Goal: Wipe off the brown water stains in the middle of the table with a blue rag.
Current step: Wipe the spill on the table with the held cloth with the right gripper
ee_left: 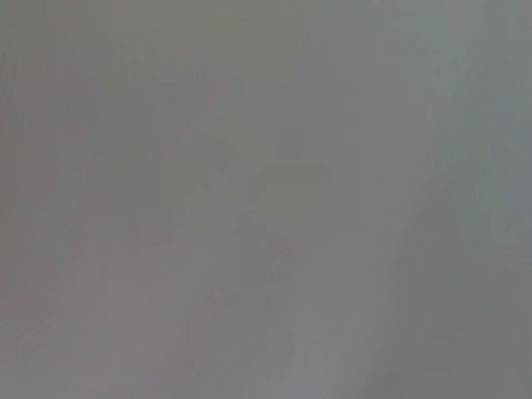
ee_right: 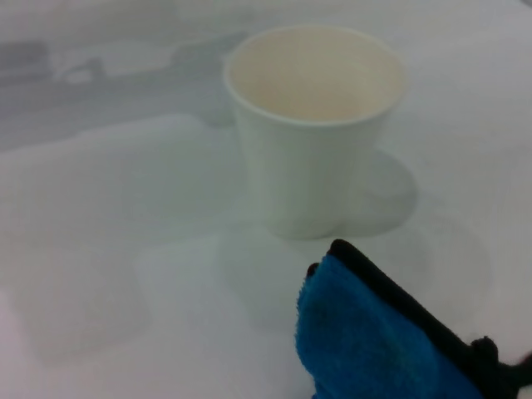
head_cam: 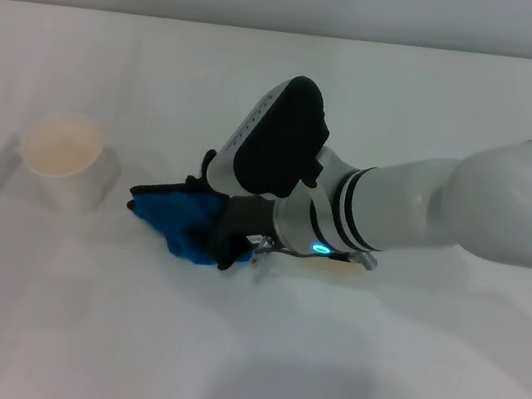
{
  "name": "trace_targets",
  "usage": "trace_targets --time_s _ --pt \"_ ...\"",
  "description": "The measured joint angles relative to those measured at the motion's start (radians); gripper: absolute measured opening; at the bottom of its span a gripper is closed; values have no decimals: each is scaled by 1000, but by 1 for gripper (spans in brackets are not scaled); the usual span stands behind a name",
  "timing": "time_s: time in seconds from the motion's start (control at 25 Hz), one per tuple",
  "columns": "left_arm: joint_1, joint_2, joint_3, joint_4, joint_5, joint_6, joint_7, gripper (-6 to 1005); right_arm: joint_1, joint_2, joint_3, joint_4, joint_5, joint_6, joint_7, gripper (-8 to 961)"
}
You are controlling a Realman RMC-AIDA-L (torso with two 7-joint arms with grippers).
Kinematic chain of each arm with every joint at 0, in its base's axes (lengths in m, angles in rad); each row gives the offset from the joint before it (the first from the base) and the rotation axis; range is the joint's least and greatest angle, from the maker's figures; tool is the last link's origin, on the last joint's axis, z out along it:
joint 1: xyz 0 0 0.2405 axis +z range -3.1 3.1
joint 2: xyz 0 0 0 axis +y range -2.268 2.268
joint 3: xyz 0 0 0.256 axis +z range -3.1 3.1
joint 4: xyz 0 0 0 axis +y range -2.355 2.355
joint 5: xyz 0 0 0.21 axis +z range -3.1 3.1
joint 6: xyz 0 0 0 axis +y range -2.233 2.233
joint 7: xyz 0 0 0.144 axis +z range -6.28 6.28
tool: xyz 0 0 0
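Reaching in from the right side of the head view, right arm [head_cam: 467, 206] low across the middle of the white table [head_cam: 73, 331], wrist and its black camera housing tilted toward the left. Right gripper [head_cam: 211, 237] down at the tabletop, dark fingers clenched on the blue rag [head_cam: 177, 216]. Bunched up under the claw, that rag, pressed against the surface, black edging showing along its far side and a blue lobe poking out toward the left. Peeking out just behind the wrist, under the arm, a small tan patch of the brown stain [head_cam: 342, 264]; the rest hidden by the arm, so no telling its full shape. Standing upright near the rag on its left, well apart from the claw, a white paper cup [head_cam: 61, 170], pale cream inside. Same cup [ee_right: 312, 125] large in the right wrist view, with the rag's corner [ee_right: 374, 341] and black trim just in front of it, near but not touching. Nothing but flat grey in the left wrist view; left gripper nowhere to be seen, so its state cannot be told
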Motion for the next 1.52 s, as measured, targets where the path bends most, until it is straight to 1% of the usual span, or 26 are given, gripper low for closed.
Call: trace_targets --time_s 0.36,0.56,0.8,0.96,1.08,1.2,1.28,1.4,1.52 --pt "-1 0 0 4 -2 -10 0 839 10 0 1 84 6 106 1 127" --pt "1 0 0 4 -2 -10 0 839 13 -1 6 111 -1 143 1 126" --pt "7 0 0 7 -2 -10 0 841 13 -3 50 162 -11 180 1 127" --pt "11 -1 1 8 -2 -9 -8 840 5 -3 71 210 -10 252 1 128" --pt "13 -1 5 8 -2 -9 -11 840 -5 -3 72 217 -7 279 0 127" --pt "13 -1 6 8 -1 -9 -12 841 -7 -2 67 206 -3 270 0 125" --pt "13 -1 7 8 1 -9 -12 841 -10 -1 52 177 0 240 0 124" --pt "14 -1 7 8 1 -8 -12 841 -27 -1 13 103 22 179 0 124" --pt "19 -1 7 8 2 -8 -13 840 -64 -4 -2 8 34 104 0 124"
